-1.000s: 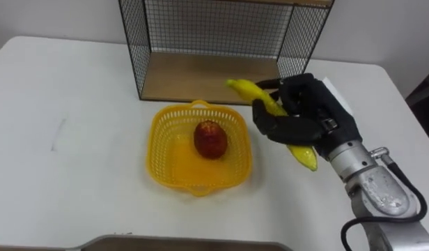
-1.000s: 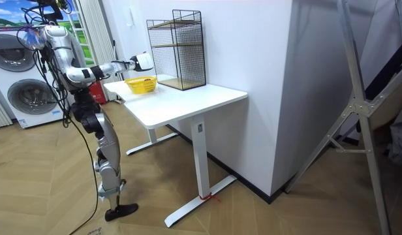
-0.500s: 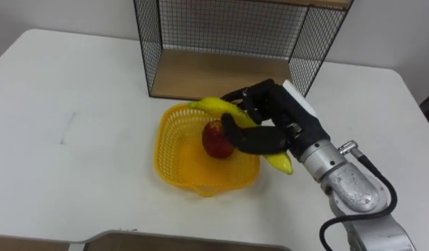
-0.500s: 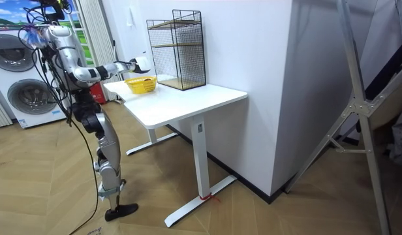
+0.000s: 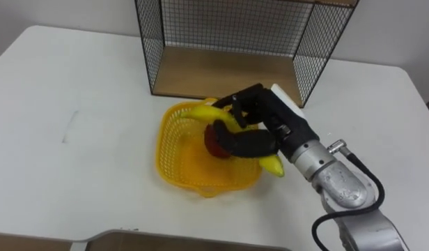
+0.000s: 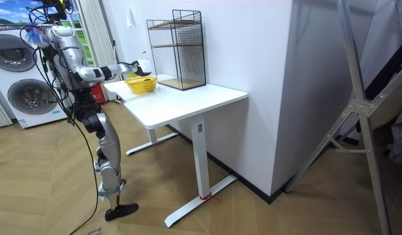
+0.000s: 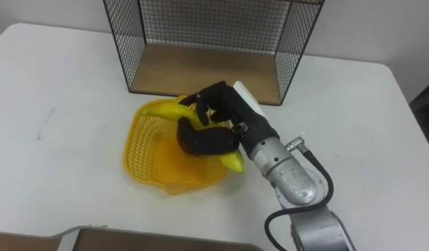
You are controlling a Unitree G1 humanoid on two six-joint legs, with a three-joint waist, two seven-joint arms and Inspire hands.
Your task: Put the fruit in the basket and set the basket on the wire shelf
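Note:
A yellow plastic basket (image 5: 178, 152) sits on the white table (image 5: 75, 104), just in front of the black wire shelf (image 5: 228, 66) with its wooden floor. My right hand (image 5: 270, 115) is over the basket's right half, shut on a yellow banana (image 5: 272, 165). The banana lies slantwise: its far tip is above the basket's back rim and its near end pokes over the right rim. A red apple (image 5: 214, 143) rests in the basket, mostly hidden under my fingers. In the room view I stand at the table's end on the room view's left, right arm stretched to the basket (image 6: 141, 84).
The wire shelf (image 6: 178, 49) has two tiers, and its lower opening faces the basket. Bare table stretches to the left and right of the basket. A grey edge (image 5: 166, 240) crosses the bottom of the eye view. Washing machines (image 6: 25, 91) stand behind me.
My right hand has carried the banana leftward, from beside the basket's right rim to over the basket, and lowered it toward the apple.

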